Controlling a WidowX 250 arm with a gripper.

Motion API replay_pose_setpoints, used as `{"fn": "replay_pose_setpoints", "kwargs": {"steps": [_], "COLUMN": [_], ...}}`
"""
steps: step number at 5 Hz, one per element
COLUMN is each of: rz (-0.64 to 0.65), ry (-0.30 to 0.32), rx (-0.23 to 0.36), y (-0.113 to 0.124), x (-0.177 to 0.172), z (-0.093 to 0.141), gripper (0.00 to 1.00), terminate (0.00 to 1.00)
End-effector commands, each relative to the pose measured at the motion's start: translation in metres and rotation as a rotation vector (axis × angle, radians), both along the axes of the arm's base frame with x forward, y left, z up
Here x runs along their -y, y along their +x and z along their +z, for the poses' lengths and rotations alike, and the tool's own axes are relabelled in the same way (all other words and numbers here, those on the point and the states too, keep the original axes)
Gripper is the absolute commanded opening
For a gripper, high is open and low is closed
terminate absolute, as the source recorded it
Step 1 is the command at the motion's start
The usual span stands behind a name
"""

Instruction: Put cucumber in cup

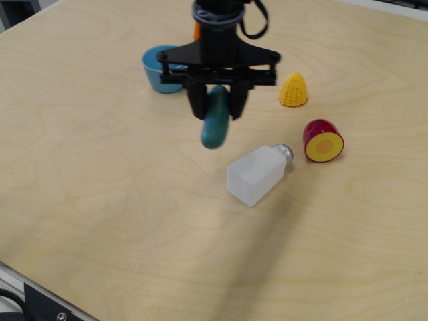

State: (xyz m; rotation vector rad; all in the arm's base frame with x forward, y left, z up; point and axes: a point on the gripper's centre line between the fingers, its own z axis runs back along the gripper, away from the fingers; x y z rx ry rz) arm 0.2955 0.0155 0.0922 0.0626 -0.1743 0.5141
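Observation:
The dark teal-green cucumber (215, 124) hangs nearly upright from my black gripper (217, 101), which is shut on its upper end and holds it above the table. The light blue cup (156, 68) stands on the table at the back left, partly hidden behind the gripper's left side; its handle is hidden. The cucumber's lower end hangs in front of and to the right of the cup, not over its opening.
A white shaker (257, 174) with a silver cap lies on its side right of the cucumber. A yellow corn toy (293, 89) and a red and orange round toy (323, 140) sit further right. An orange carrot tip (196, 30) shows behind the gripper.

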Motion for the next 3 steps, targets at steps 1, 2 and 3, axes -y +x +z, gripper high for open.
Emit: {"fn": "replay_pose_setpoints", "kwargs": {"steps": [1, 2, 3], "rz": [0.140, 0.209, 0.279], "ry": [0.064, 0.099, 0.127], "rx": [0.080, 0.115, 0.128], "y": [0.034, 0.048, 0.057], "x": [-0.060, -0.089, -0.117], "z": [0.021, 0.029, 0.024], "gripper": [0.00, 0.00, 0.00], "terminate": [0.00, 0.00, 0.00]}}
